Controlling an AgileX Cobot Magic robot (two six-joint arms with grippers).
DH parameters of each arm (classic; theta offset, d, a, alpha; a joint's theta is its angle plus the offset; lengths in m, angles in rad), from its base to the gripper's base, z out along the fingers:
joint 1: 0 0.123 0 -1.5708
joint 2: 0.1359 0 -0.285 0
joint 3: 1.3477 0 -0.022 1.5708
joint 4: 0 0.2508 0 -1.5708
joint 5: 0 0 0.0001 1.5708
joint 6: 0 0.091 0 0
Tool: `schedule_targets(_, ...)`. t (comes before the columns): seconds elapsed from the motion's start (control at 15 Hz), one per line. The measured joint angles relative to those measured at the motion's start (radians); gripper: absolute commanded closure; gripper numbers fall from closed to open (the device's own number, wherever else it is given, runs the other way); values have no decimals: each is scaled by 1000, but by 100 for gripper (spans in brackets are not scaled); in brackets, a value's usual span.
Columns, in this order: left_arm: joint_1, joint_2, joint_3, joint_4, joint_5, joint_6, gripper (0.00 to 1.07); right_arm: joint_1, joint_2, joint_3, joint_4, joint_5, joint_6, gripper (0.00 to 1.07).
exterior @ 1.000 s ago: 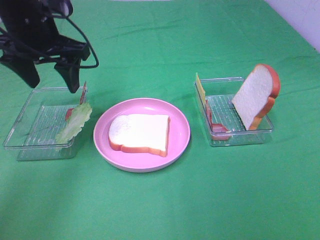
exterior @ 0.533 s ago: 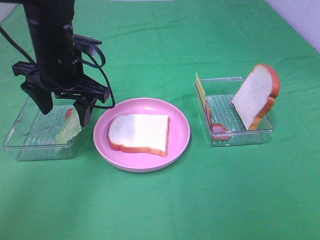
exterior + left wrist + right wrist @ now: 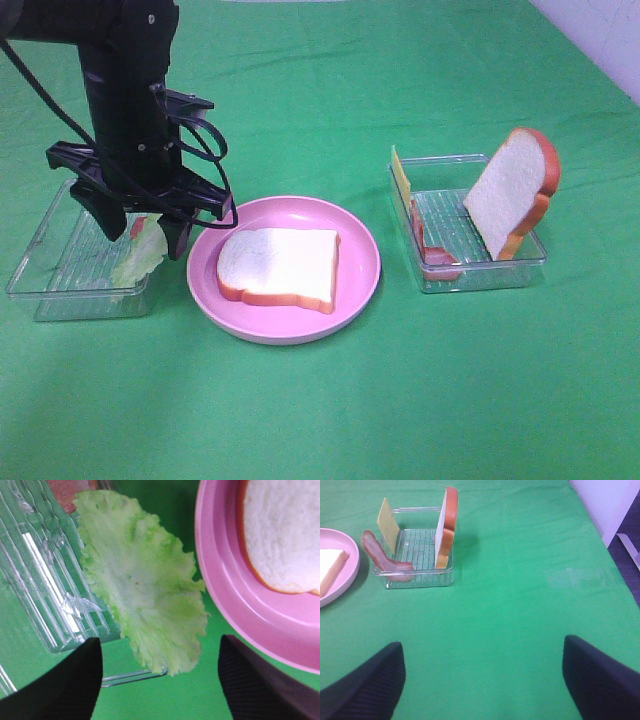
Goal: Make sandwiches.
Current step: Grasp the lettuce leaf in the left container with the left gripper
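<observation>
One white bread slice (image 3: 280, 265) lies flat on the pink plate (image 3: 362, 232). A second slice (image 3: 510, 200) leans upright in the right clear tray (image 3: 480, 278), with a yellow cheese square (image 3: 400, 175) and a pink ham strip (image 3: 432, 252) beside it. The green lettuce leaf (image 3: 140, 260) drapes over the right rim of the left clear tray (image 3: 60, 255). My left gripper (image 3: 143, 232) hangs low over the leaf, open, one finger on each side of it. In the left wrist view the lettuce (image 3: 145, 595) lies between the dark fingertips (image 3: 75, 680). My right gripper (image 3: 482, 680) is open over bare cloth.
A reddish piece (image 3: 137, 226) sits in the left tray by the lettuce. Green cloth (image 3: 330, 420) covers the table. The right arm is not seen in the exterior view. A pale floor and wall edge (image 3: 620, 510) border the table on the right.
My left arm has come down from high at the back left to just above the lettuce at the left tray's right rim. Everything else is unmoved.
</observation>
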Motion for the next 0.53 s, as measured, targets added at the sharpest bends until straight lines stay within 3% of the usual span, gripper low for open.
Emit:
schedule_targets(0.27,0,6,0,0,-18,0,67,0,0,0,0,0,0,27)
schedule_targets(0.33,0,6,0,0,-18,0,78,0,0,0,0,0,0,27)
schedule_targets(0.53,0,6,0,0,-26,0,91,0,0,0,0,0,0,27)
